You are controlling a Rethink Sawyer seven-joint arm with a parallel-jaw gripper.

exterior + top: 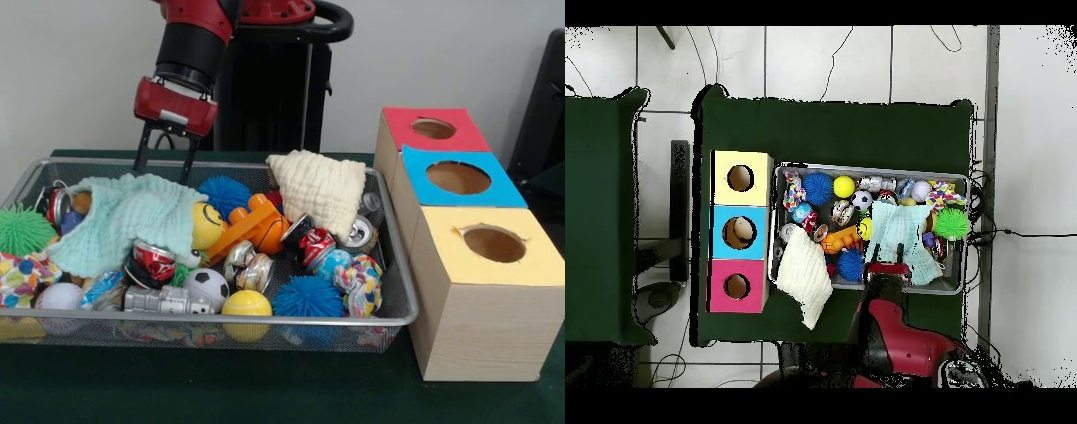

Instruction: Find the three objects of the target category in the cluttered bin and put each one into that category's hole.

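The wire bin (pixel 395 265) on the green surface (pixel 221 389) is full of toys. A mint cloth (pixel 124 216) covers its left part, and a cream cloth (pixel 322 187) hangs over the far rim. I count two blue spiky balls (pixel 307 296), one green spiky ball (pixel 22 230), one soccer ball (pixel 207 284), and several crushed cans (pixel 154 262). Beside the bin stand three boxes, red (pixel 433 128), blue (pixel 459 177) and yellow (pixel 493 243), each with one hole. The pincer (pixel 163 163) hangs spread and empty just above the mint cloth, at the bin's far left.
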